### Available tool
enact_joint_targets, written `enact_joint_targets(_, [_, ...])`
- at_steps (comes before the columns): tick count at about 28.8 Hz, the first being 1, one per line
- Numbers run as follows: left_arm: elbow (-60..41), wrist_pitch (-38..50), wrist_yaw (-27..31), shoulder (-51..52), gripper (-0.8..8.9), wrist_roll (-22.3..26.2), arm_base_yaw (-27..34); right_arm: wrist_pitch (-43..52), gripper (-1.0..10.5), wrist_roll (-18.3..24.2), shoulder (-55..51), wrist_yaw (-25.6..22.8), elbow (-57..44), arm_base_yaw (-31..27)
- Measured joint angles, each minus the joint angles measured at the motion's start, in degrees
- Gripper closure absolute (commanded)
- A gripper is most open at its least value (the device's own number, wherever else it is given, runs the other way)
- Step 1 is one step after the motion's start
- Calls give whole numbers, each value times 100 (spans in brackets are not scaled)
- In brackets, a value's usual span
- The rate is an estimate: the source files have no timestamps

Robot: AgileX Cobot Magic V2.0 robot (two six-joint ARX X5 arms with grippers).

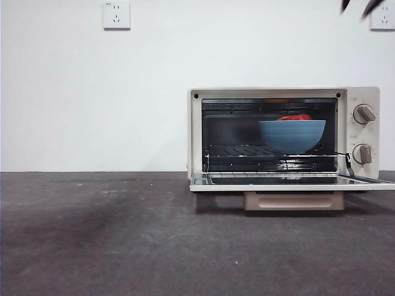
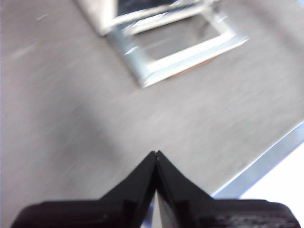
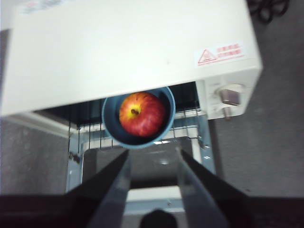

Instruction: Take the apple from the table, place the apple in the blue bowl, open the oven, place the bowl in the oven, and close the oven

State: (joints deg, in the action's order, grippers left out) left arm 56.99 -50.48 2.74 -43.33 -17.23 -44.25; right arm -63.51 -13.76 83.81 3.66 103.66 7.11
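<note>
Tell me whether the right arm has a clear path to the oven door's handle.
Probably yes. The right gripper, open, hangs above the lowered oven door; the tan handle under its front edge looks unobstructed, though reaching it means coming lower.

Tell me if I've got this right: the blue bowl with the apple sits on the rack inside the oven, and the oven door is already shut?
Not quite. The oven door is open, folded down flat in front of the oven, as the front view shows. The rest holds: the blue bowl sits on the rack inside, with the apple in it.
</note>
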Motion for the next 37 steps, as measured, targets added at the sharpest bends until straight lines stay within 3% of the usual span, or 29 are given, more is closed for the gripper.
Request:
enact_joint_targets(5, [0, 691, -562, -1012, 822, 9, 223, -619, 874, 415, -1027, -422, 15, 0])
enact_joint_targets(13, [0, 1788, -2782, -2793, 822, -35, 1290, -1373, 919, 848, -2459, -420, 17, 0])
enact_joint_targets(18, [0, 2684, -3757, -3816, 822, -516, 1681, -1397, 943, 887, -3104, -420, 17, 0])
enact_joint_targets(28, [0, 3482, -3663, -5209, 821, -1646, 1720, -1399, 958, 800, -3727, -269, 20, 0])
enact_joint_targets(37, [0, 4470, -3390, -5796, 821, -2800, 1727, -1401, 958, 752, -3711, 195, -4, 0])
